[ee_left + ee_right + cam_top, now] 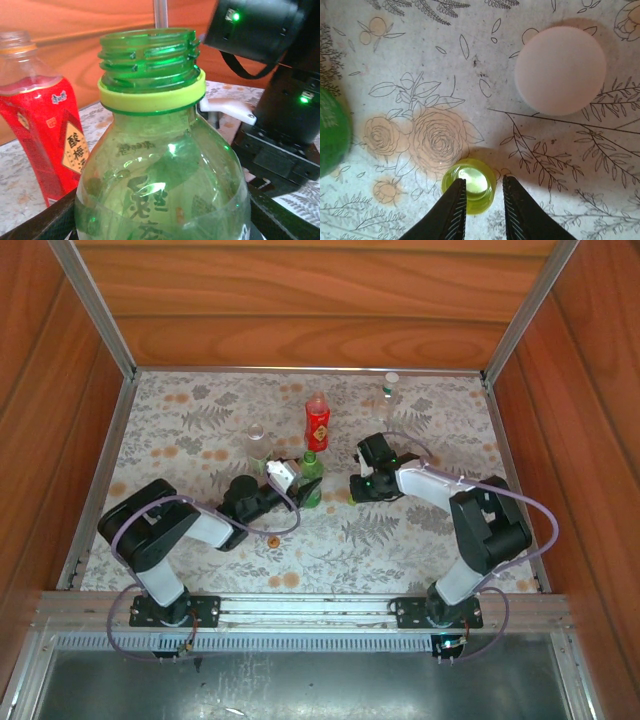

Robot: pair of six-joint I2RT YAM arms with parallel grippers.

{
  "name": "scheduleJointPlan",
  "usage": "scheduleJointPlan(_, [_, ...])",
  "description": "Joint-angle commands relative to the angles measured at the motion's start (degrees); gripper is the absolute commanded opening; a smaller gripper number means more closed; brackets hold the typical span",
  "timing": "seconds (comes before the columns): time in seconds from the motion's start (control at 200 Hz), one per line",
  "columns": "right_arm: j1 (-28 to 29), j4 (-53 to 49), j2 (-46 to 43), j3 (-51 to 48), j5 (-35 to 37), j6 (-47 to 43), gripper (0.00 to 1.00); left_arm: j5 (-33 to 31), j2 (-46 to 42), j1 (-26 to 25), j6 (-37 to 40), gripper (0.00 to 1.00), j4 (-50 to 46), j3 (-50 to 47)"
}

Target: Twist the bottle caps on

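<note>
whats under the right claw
The yellow-green cap lies on the flowered cloth under the right claw. One fingertip covers part of its rim and its near edge is hidden, so whether the claw touches it cannot be told.

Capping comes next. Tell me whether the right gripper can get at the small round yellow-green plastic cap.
Likely yes: the small round yellow-green plastic cap lies at the right gripper's closing fingertips, nothing blocking; the white cap sits apart.
</note>
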Motion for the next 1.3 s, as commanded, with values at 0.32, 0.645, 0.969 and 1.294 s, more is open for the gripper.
scheduleJointPlan(0.32, [-0.7, 0.5, 1.1, -1.8, -1.2, -1.1, 0.03, -0.5, -0.5, 1.2, 0.9, 0.86, -3.0, -1.0])
scheduleJointPlan(0.645, [-0.6, 5.5, -9.3, -5.7, -1.1, -2.6, 0.00, -3.4, -10.4, 0.5, -3.5, 1.00, -6.8, -4.6])
scheduleJointPlan(0.969, [-0.3, 26.5, -24.7, -18.0, -1.9, -5.9, 0.00, -8.4, -27.5, -6.2, -12.1, 1.00, -23.6, -5.5])
scheduleJointPlan(1.294, [-0.4, 40.3, -35.2, -26.3, -5.0, -10.5, 0.02, -11.6, -22.4, -17.4, -24.3, 0.91, -24.4, 1.2])
